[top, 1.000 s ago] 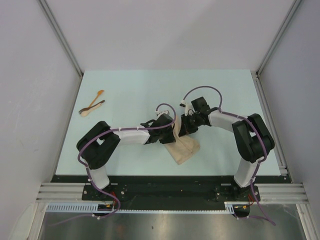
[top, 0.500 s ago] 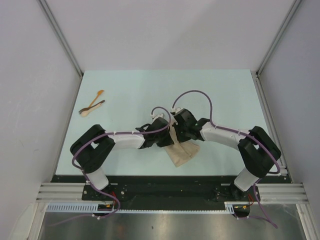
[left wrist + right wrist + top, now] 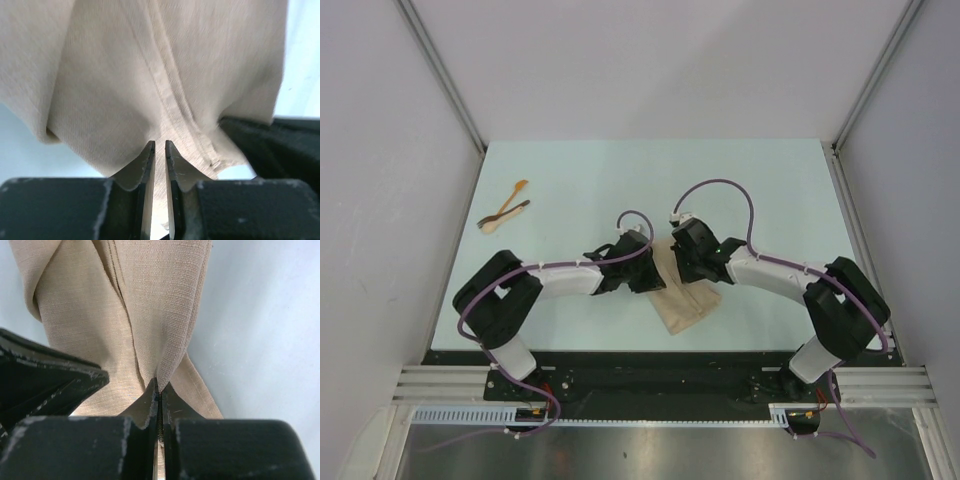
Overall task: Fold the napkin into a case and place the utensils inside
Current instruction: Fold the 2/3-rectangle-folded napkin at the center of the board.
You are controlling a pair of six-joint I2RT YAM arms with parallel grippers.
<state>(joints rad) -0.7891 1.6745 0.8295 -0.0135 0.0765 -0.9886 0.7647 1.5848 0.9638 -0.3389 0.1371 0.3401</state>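
Fold step in hand, not the loading step. You had both grippers at the napkin (image 3: 688,300), which lay bunched and partly doubled on the table (image 3: 580,170) near its front edge, between the two arms.

Left gripper (image 3: 160,147): jaws nearly together, no cloth pinched between them, just beside a stitched hem running up the fabric.

Right gripper (image 3: 159,385): jaws pressed closed on a gathered fold of the same cloth, which ran away from the tips in long creases.

From overhead, the two wrists sat close together over the far end of the cloth and the near end rested on the table. I could not tell whether the held end was clear of the surface, nor how many plies the right gripper held.

No case yet, by my reading. The cloth showed as an irregular doubled strip, not a narrow pouch with an open mouth. The utensils (image 3: 504,211) lay crossed at the far left of the table, well apart from the napkin and from both grippers, untouched.

Judgement on the next move: you needed to carry the point pinched by the right gripper and lay the held layer over the resting part, edges parallel, so the fold came out narrow. The only grip was a thin pinch, so a jerk could have pulled the cloth out of it. Release was due only once the layer lay flat.
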